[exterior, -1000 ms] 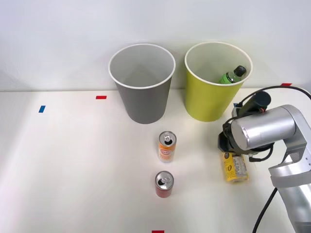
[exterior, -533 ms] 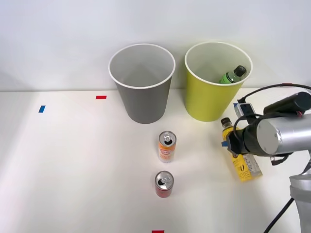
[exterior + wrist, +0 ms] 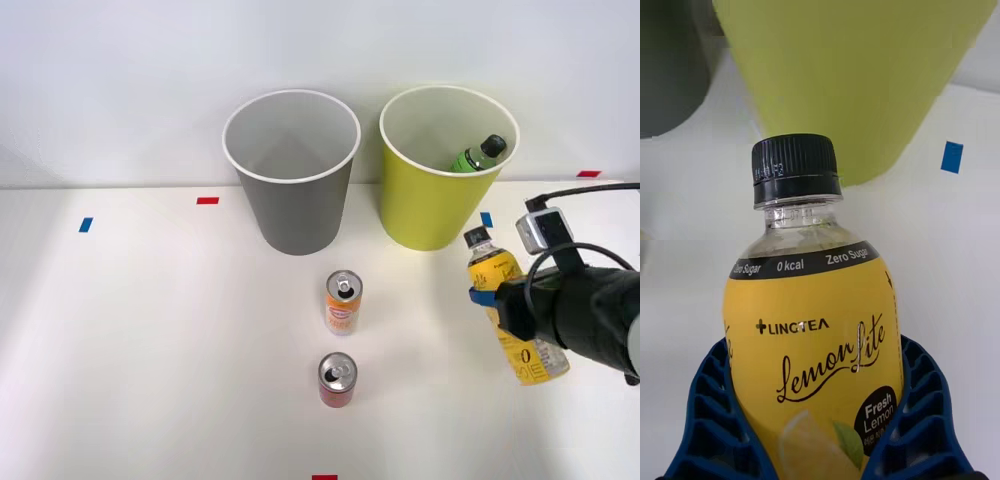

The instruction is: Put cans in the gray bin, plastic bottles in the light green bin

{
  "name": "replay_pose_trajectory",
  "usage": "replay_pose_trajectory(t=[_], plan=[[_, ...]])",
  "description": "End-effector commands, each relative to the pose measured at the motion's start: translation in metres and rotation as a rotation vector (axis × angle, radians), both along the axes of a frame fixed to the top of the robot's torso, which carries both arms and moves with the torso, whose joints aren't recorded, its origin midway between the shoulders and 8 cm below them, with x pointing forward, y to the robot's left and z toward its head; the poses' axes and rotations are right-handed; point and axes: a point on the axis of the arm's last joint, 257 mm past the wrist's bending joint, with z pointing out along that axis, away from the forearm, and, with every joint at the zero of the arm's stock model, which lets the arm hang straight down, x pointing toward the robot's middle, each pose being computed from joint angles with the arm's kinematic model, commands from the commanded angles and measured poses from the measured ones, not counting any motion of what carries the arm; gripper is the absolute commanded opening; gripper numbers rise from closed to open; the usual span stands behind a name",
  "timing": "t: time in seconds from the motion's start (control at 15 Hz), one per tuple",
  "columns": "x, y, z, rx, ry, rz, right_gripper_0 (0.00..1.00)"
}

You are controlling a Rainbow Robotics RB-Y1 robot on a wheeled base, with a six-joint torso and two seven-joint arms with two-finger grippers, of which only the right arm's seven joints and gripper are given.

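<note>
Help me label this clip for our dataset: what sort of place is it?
Probably a lab test bench set up for a sorting trial, not a home. A bare white table against a plain wall has coloured tape marks, and two bins, gray and light green, stand side by side behind two cans.
</note>
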Motion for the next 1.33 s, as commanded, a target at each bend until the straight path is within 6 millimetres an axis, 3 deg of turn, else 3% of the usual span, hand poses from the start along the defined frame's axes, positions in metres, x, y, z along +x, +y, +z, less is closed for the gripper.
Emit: replay_pose_trajectory(t=[0.07, 0.27, 0.6, 0.93, 1.13, 1.33], plan=[[-0.010, 0.017, 0.035, 0.095, -0.111, 0.061, 0.00], [0.001, 0.034, 0.082, 0.223, -0.275, 0.076, 0.00], [0.019, 0.041, 0.172, 0.435, -0.557, 0.049, 0.00], [0.037, 0.036, 0.236, 0.545, -0.680, 0.017, 0.00], [0.080, 0.034, 0.257, 0.627, -0.738, 0.008, 0.00], [0.115, 0.031, 0.260, 0.666, -0.773, -0.025, 0.00]])
